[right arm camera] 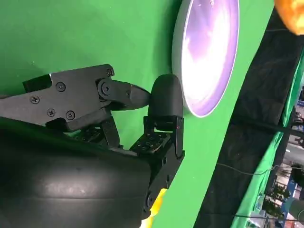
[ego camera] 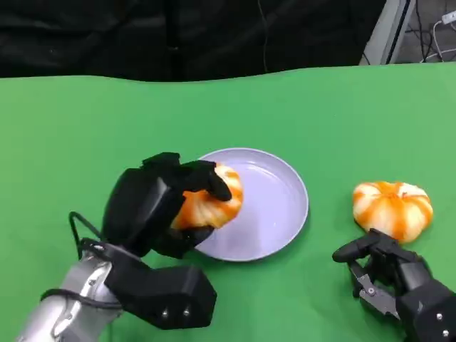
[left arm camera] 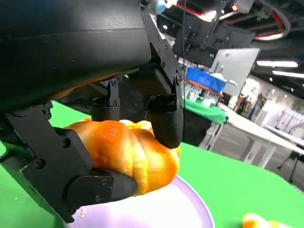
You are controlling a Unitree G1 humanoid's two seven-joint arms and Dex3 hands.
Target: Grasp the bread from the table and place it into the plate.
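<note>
Lab/workshop hall: green-covered tables [left arm camera: 237, 185], ceiling strip lights [left arm camera: 285, 64], black backdrop [ego camera: 178, 35].

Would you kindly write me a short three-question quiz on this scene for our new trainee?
1. True or false: the left hand holds a bread roll over the plate.
2. Multiple choice: where is the second bread roll? A) on the plate B) on the green table, beside the plate C) in the right hand.
3. Fill in: the plate's colour is pale ____.

Key: 1 true; 2 B; 3 lavender.
</note>
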